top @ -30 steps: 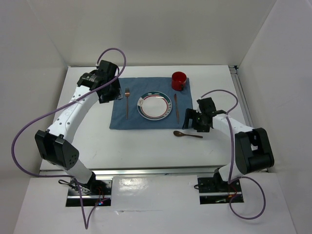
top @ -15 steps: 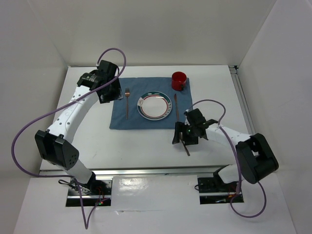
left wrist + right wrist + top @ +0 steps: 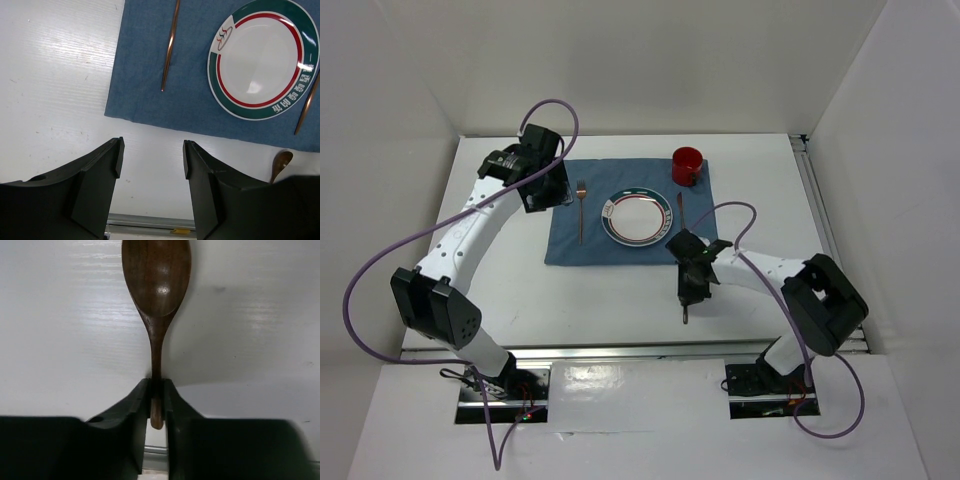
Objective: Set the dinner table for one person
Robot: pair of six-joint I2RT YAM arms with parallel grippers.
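Note:
My right gripper (image 3: pixel 157 385) is shut on the handle of a dark wooden spoon (image 3: pixel 156 275), whose bowl points away from the jaws over the white dinner table (image 3: pixel 500 290). In the top view the right gripper (image 3: pixel 688 290) sits just off the blue placemat's (image 3: pixel 570 240) near right corner, with part of the spoon (image 3: pixel 687 313) showing below it. A green-and-red rimmed plate (image 3: pixel 638 218) lies on the placemat, between a fork (image 3: pixel 581 210) on its left and a knife (image 3: pixel 681 220) on its right. My left gripper (image 3: pixel 548 190) hovers open and empty at the placemat's far left corner.
A red mug (image 3: pixel 687 165) stands on the placemat's far right corner. A metal rail (image 3: pixel 620 350) runs along the near table edge, close to the right gripper. White walls enclose the table on three sides. The left wrist view shows the fork (image 3: pixel 170 45), plate (image 3: pixel 265 57) and spoon bowl (image 3: pixel 281 161).
The right gripper moved left and toward the near edge, and closed on the spoon's handle. The spoon turned from lying crosswise to pointing front to back. The left arm stayed still.

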